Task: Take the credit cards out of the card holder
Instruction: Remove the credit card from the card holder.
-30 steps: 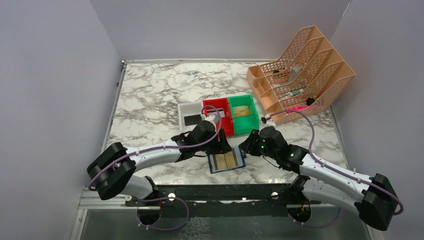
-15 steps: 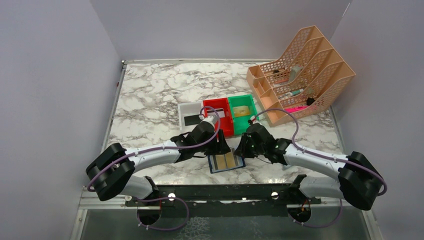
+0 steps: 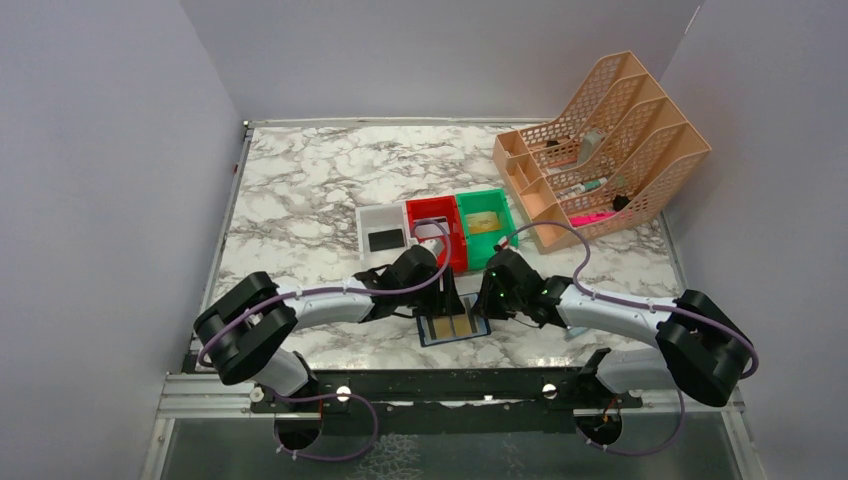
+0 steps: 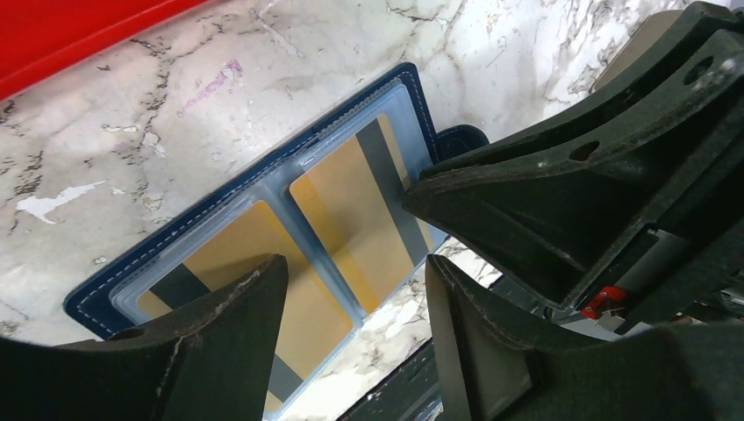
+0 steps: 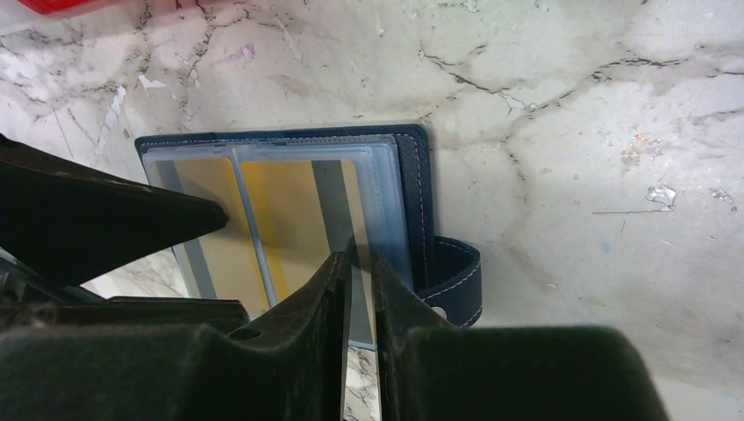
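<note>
The navy card holder (image 3: 453, 327) lies open and flat near the table's front edge. Each of its two clear pockets holds a gold credit card with a dark stripe: the left card (image 4: 237, 246) and the right card (image 4: 351, 210). My left gripper (image 4: 351, 272) is open over the holder, with one finger over the left card. My right gripper (image 5: 360, 263) is shut to a thin slit. Its tips rest on the striped edge of the right card (image 5: 289, 210), and I cannot tell if it pinches anything. The snap tab (image 5: 452, 281) lies to the right.
Behind the holder stand a white bin (image 3: 384, 239) holding a black card, a red bin (image 3: 437, 232) and a green bin (image 3: 486, 225) holding a gold card. A peach mesh organiser (image 3: 600, 150) stands at the back right. The two grippers (image 3: 447, 300) (image 3: 487, 302) are close together.
My right arm has moved down, bringing its gripper onto the holder's right side. My left gripper has shifted slightly down over the holder. The holder has not moved.
</note>
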Robot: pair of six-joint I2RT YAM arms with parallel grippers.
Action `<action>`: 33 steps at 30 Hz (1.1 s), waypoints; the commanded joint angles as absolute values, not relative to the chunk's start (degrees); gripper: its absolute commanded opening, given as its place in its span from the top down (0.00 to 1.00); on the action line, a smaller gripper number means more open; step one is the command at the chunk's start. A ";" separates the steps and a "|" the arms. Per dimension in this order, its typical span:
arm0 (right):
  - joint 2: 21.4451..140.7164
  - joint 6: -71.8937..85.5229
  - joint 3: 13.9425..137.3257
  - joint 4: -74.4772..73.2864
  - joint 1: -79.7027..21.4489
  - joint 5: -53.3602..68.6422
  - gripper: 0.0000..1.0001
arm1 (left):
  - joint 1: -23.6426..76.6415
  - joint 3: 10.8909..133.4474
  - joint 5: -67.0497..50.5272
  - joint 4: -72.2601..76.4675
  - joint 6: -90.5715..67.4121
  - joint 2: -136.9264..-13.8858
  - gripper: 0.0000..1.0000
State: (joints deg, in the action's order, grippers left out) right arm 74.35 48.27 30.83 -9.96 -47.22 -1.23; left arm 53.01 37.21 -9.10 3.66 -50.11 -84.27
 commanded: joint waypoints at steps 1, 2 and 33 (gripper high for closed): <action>75.37 49.78 28.40 -11.63 -47.03 -3.89 0.80 | 53.44 38.64 -12.13 5.41 -49.55 -86.05 0.37; 75.26 49.99 28.25 -11.75 -47.02 -4.13 0.81 | 53.44 38.43 -12.13 5.39 -49.69 -86.36 0.37; 75.53 53.96 26.32 -11.26 -47.02 -4.28 0.83 | 53.96 28.39 -9.58 15.07 -57.31 -92.06 0.65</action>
